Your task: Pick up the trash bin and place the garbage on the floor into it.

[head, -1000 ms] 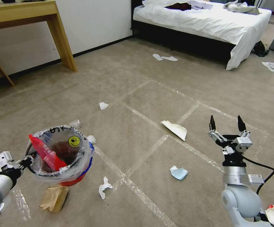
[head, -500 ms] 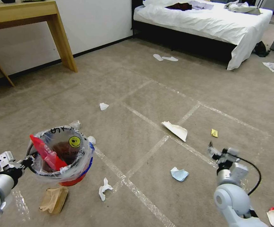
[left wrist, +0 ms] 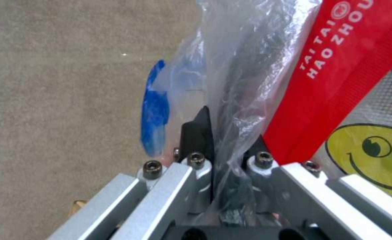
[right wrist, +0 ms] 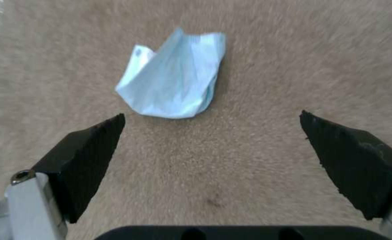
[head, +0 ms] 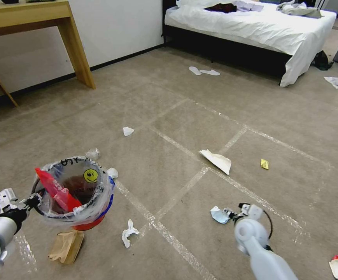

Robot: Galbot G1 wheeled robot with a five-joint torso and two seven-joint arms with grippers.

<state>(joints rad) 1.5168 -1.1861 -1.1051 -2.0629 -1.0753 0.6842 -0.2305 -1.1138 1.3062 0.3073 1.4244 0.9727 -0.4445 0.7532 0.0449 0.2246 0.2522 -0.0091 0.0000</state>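
Right wrist: blue face mask beyond spread fingers [right wrist: 82, 156] (peak pointing away).

Round red plastic bin [head: 86, 223] with yellow smiley sticker [head: 91, 175], pale blue crumpled face mask, beige carpet [head: 184, 116] gridded in shiny tape.

L gripper [left wrist: 225, 133] clamped on trash bin [left wrist: 369, 146] liner rim, red wrapper [left wrist: 334, 76] beside.
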